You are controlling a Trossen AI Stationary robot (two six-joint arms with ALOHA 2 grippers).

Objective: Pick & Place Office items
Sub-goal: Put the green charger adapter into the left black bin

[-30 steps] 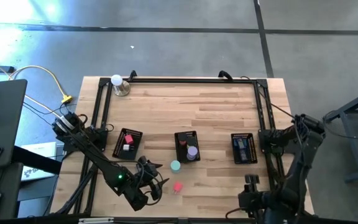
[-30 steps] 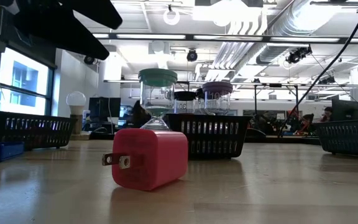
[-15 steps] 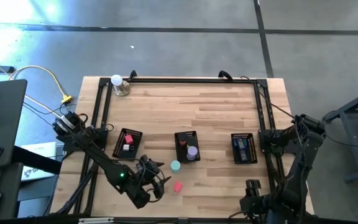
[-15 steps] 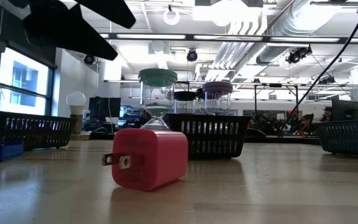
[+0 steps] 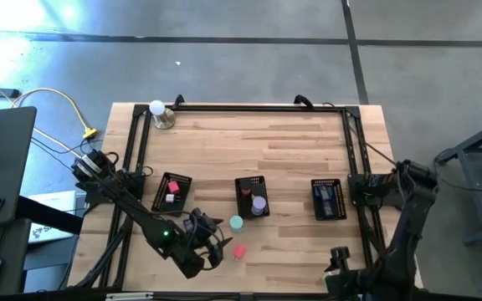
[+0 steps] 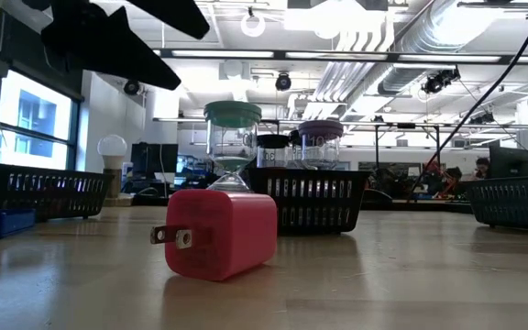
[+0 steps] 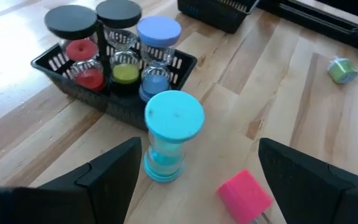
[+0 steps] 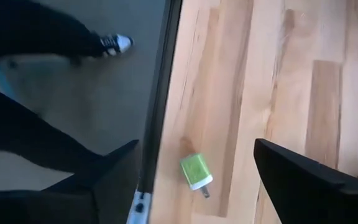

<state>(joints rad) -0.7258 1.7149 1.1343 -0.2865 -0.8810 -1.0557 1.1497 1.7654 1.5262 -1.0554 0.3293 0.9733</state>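
Observation:
A pink plug block [image 5: 239,250] lies on the table near the front edge, its prongs [image 6: 170,237] pointing sideways in the low view. Just beyond it stands a teal sand timer [image 5: 236,222]. My left gripper [image 5: 213,242] hovers open above the table to their left; its wrist view shows the teal timer [image 7: 169,137] and the pink block [image 7: 244,194] ahead between its fingers. My right gripper [image 8: 194,152] hangs open over a green plug [image 8: 194,172] that lies flat by the table's edge rail.
Three black mesh trays stand in a row: the left tray [image 5: 171,192] holds red and white pieces, the middle tray [image 5: 242,186] several sand timers, the right tray [image 5: 329,199] blue pieces. A white bulb [image 5: 159,110] stands at the far left corner. A person's shoe [image 8: 114,42] is on the floor.
My right arm has drawn a little toward the table's near edge.

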